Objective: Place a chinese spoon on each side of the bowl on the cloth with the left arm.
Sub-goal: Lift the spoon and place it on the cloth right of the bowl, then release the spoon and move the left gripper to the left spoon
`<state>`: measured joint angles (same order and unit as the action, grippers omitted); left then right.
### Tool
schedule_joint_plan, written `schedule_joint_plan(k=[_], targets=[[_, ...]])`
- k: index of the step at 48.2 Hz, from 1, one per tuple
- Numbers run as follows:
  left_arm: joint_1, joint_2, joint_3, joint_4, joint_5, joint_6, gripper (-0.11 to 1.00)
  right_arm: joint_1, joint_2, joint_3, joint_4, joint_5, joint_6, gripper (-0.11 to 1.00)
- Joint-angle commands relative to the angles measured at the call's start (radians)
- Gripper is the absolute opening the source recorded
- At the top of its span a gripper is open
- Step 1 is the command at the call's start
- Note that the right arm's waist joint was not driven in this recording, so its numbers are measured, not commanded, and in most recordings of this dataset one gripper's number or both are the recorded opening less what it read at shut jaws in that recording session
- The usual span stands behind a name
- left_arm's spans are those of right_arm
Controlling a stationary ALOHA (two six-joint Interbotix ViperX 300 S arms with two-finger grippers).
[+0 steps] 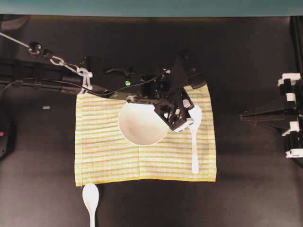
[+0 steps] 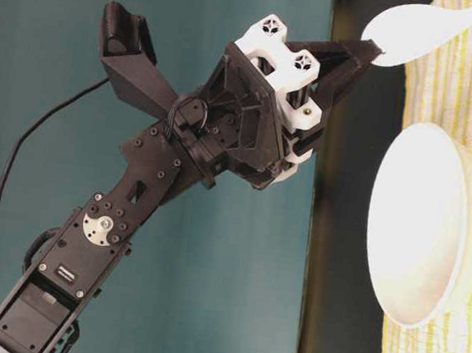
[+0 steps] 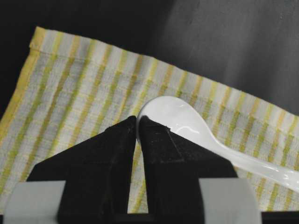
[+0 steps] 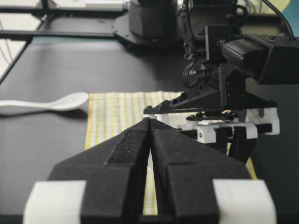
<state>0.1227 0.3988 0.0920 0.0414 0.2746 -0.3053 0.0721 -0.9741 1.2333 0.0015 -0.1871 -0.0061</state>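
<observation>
Dark, matte table [image 1: 246, 189] right across the overhead view; on it a yellow-and-pale striped cloth [image 1: 104, 156] spread flat at centre frame, its edges fairly square to the picture; one white spoon [image 1: 90, 198] lies straight on the bare table at lower left, just below the cloth's bottom-left corner, its scoop nearest the cloth and its handle running off the bottom edge; a small pale tag [image 1: 46, 108] sits on the table at mid left, well apart from the cloth.
</observation>
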Motion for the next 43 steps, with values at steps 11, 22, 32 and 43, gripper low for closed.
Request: schedule_joint_plan(k=[11,22,32,43], targets=[[-0.002,0.058,-0.006,0.003,-0.011,-0.006,0.16,0.0,0.006,-0.008,0.002,-0.014,-0.008,0.0],[0.0,0.051,-0.002,0.003,-0.008,0.005,0.78,0.0,0.005,-0.008,0.002,-0.029,-0.008,0.0],[-0.028,-0.104,0.017,0.005,0.003,0.043,0.87,0.0,0.005,-0.006,0.002,-0.028,-0.008,0.0],[-0.144,-0.327,0.147,0.005,0.0,0.075,0.87,0.0,0.005,-0.006,0.002,-0.025,-0.005,0.0]])
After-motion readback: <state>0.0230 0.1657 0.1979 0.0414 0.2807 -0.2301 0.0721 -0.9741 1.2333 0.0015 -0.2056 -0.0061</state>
